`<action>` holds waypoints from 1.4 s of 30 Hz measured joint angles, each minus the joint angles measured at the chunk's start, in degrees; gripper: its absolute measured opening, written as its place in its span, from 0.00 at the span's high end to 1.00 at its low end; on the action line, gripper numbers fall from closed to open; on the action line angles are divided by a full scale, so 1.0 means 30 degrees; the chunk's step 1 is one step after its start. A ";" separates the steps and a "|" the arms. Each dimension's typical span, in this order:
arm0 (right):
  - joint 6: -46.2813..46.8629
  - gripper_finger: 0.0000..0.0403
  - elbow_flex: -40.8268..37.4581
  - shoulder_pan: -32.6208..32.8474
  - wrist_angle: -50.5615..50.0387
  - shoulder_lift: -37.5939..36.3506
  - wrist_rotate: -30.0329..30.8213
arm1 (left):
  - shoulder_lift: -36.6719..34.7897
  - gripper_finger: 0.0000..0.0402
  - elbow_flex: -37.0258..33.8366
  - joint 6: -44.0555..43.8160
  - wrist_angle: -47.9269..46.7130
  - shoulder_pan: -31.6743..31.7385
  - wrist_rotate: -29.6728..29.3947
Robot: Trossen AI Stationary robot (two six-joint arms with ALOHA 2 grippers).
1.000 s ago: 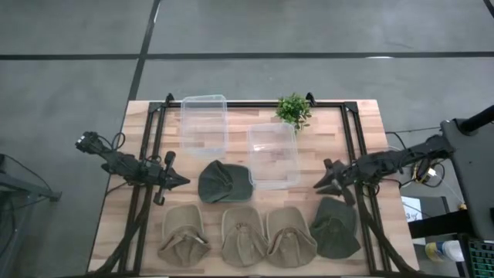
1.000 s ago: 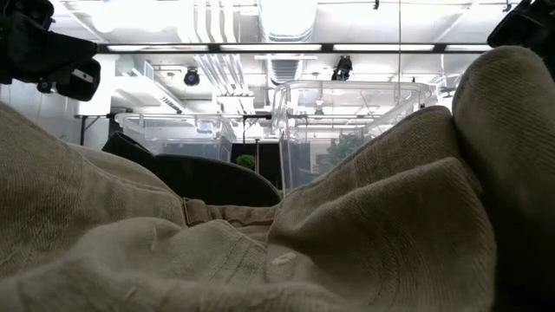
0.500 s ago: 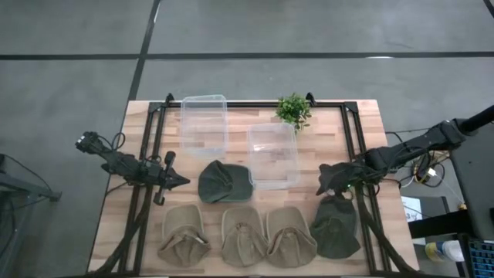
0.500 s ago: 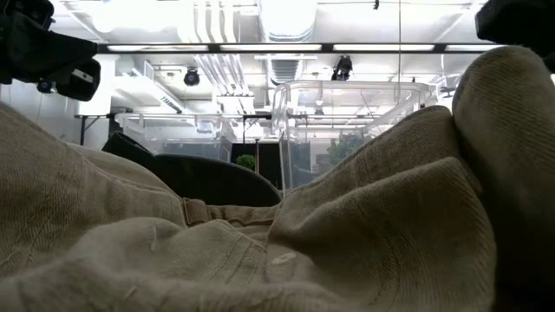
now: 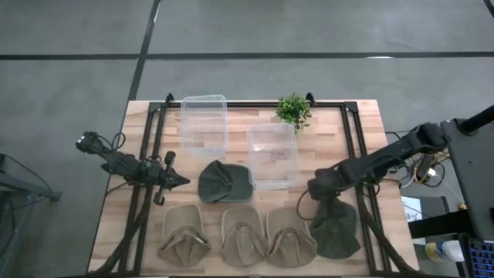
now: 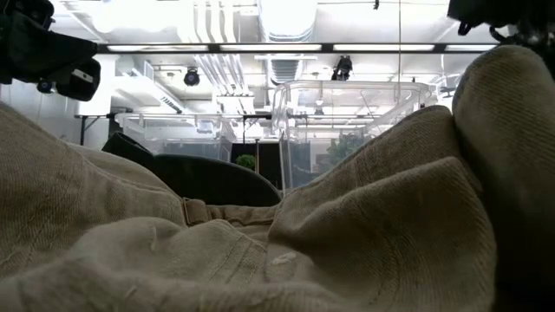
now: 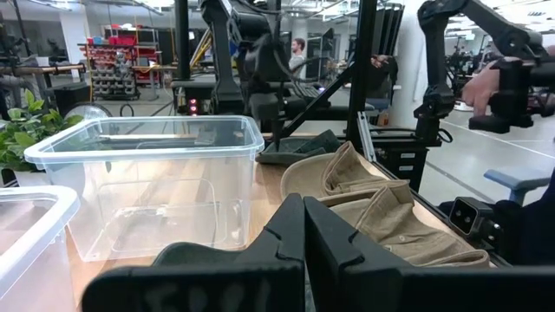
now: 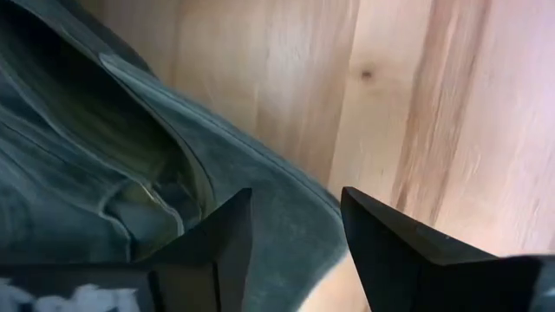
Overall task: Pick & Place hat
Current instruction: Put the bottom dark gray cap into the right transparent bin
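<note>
A dark green hat (image 5: 336, 225) lies on the table at the near right; its edge also shows in the right wrist view (image 8: 260, 182). My right gripper (image 5: 312, 190) (image 8: 295, 221) is open just over that hat's far left edge, with one finger on either side of the edge. A second dark green hat (image 5: 224, 183) lies mid-table. Three khaki hats (image 5: 244, 235) lie in a row along the near edge. My left gripper (image 5: 182, 181) (image 7: 303, 238) is shut and empty, left of the middle green hat.
Two clear plastic bins (image 5: 204, 123) (image 5: 272, 154) stand behind the hats. A small green plant (image 5: 293, 110) stands at the far edge. Black frame rails (image 5: 151, 154) run along both sides. Khaki hats (image 6: 260, 234) fill the low view.
My right gripper has moved toward the table's left and near edges and gone down toward the right-hand dark green hat, its arm stretching farther over the table. The hats have stayed where they were.
</note>
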 joint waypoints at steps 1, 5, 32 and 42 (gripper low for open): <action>-0.0047 0.58 0.0081 0.0000 -0.0044 0.0375 0.0014 | -0.0007 1.00 0.0000 0.0000 0.0000 0.0000 -0.0001; -0.0131 0.58 0.0206 0.0000 -0.0034 0.1714 0.0051 | 0.0000 1.00 -0.0007 0.0000 0.0008 0.0000 0.0002; 0.0409 0.93 0.1010 -0.0015 -0.0639 0.3418 0.0205 | -0.0002 1.00 -0.0007 0.0000 0.0015 0.0000 0.0003; 0.1086 0.98 0.2647 -0.0015 -0.5293 0.3286 0.1837 | -0.0007 1.00 -0.0007 0.0000 0.0015 0.0000 0.0003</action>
